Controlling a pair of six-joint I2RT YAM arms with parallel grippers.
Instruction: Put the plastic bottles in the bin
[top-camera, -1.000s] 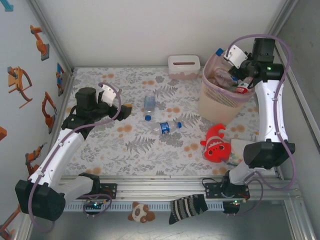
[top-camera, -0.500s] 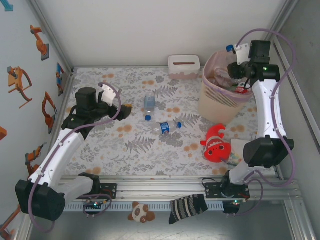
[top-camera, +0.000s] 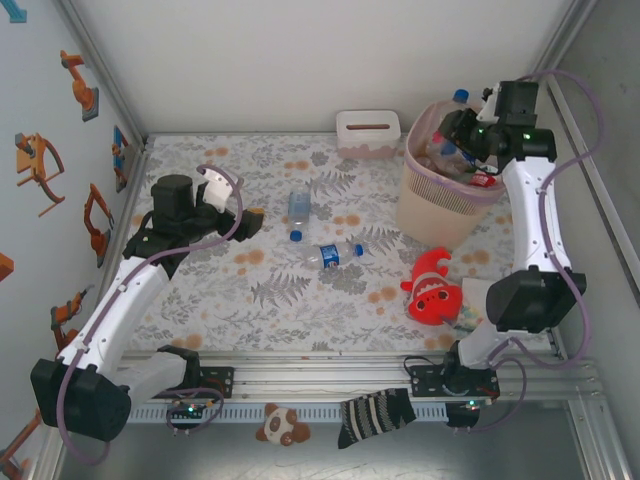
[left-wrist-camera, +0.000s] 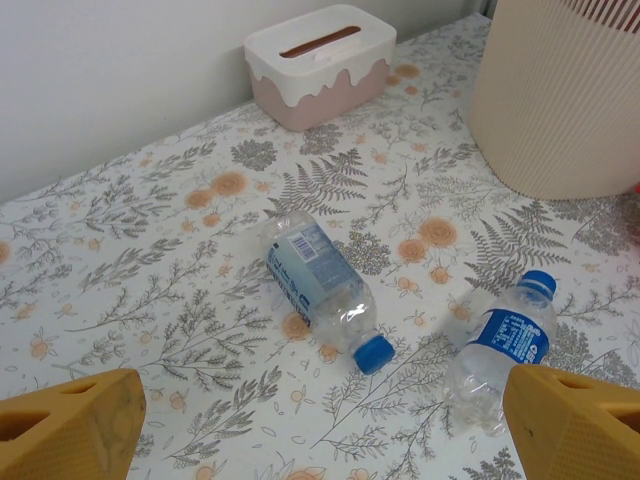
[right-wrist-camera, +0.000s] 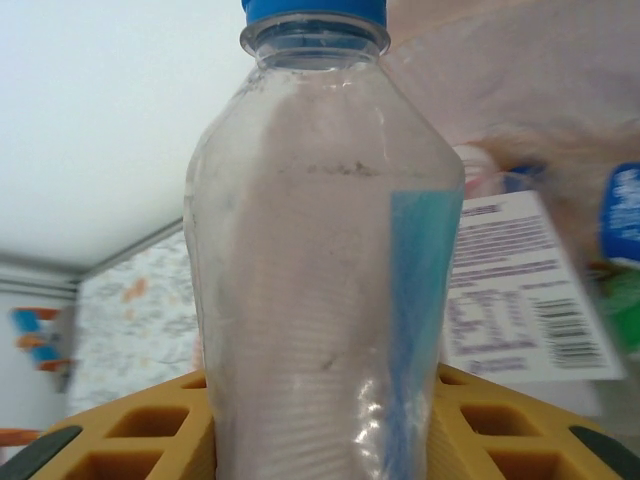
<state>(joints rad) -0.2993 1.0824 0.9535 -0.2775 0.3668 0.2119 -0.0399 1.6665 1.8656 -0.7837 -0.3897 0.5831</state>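
Note:
My right gripper (top-camera: 464, 124) hangs over the bin (top-camera: 428, 214), shut on a clear bottle with a blue cap (top-camera: 459, 98). In the right wrist view this bottle (right-wrist-camera: 320, 250) stands upright between the yellow fingers (right-wrist-camera: 130, 435), with the bin's pink rim (right-wrist-camera: 520, 70) and other labelled bottles (right-wrist-camera: 510, 300) behind it. Two more clear bottles lie on the floral table: one (top-camera: 299, 208) (left-wrist-camera: 315, 275) farther back, one (top-camera: 333, 253) (left-wrist-camera: 500, 345) nearer. My left gripper (top-camera: 250, 222) (left-wrist-camera: 330, 440) stands open to their left, holding nothing.
A white and pink tissue box (top-camera: 368, 133) (left-wrist-camera: 320, 62) sits at the back wall beside the bin (left-wrist-camera: 560, 100). A red clownfish plush (top-camera: 433, 288) lies in front of the bin. A striped sock (top-camera: 375, 415) and a small plush (top-camera: 282, 425) lie below the table's front rail.
The right wrist has turned above the bin with the bottle in its grip, the blue cap shifting toward the back right. The left arm and the table bottles have not moved.

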